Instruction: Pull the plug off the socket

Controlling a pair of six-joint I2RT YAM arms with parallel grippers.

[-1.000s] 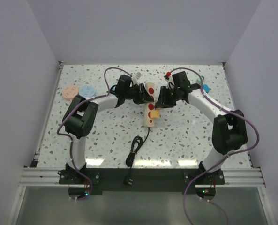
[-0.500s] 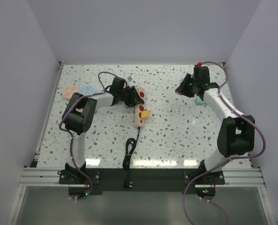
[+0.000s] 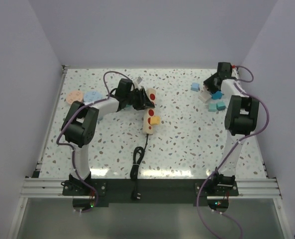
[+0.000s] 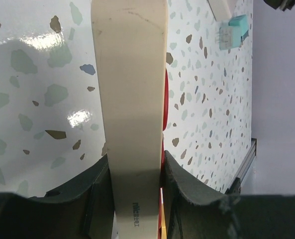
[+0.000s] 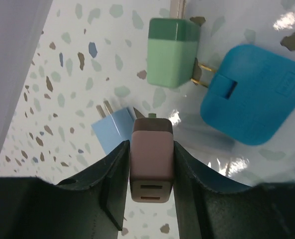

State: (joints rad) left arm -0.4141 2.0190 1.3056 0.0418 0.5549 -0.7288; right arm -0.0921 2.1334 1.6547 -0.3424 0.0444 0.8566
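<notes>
The socket [image 3: 149, 113] is a pale wooden strip with red round faces, lying mid-table with a black cable [image 3: 139, 158] at its near end. A yellow plug [image 3: 155, 120] sits in it. My left gripper [image 3: 141, 100] is shut on its far end. In the left wrist view the fingers [image 4: 100, 186] clamp both sides of the strip [image 4: 131, 94]. My right gripper [image 3: 211, 84] is at the far right, away from the strip. It is opening around a pink plug [image 5: 152, 157], held just over a pale blue plug [image 5: 111, 130].
Loose plugs lie below the right gripper: a green one [image 5: 173, 52], a large blue one [image 5: 246, 94], and blue and teal blocks [image 3: 216, 102] in the top view. An orange disc [image 3: 73, 96] and a blue disc [image 3: 92, 95] lie far left. Walls close the sides.
My right gripper left the strip and swung to the far right corner with the pink plug in it. My left gripper stayed shut on the strip, which shifted a little left.
</notes>
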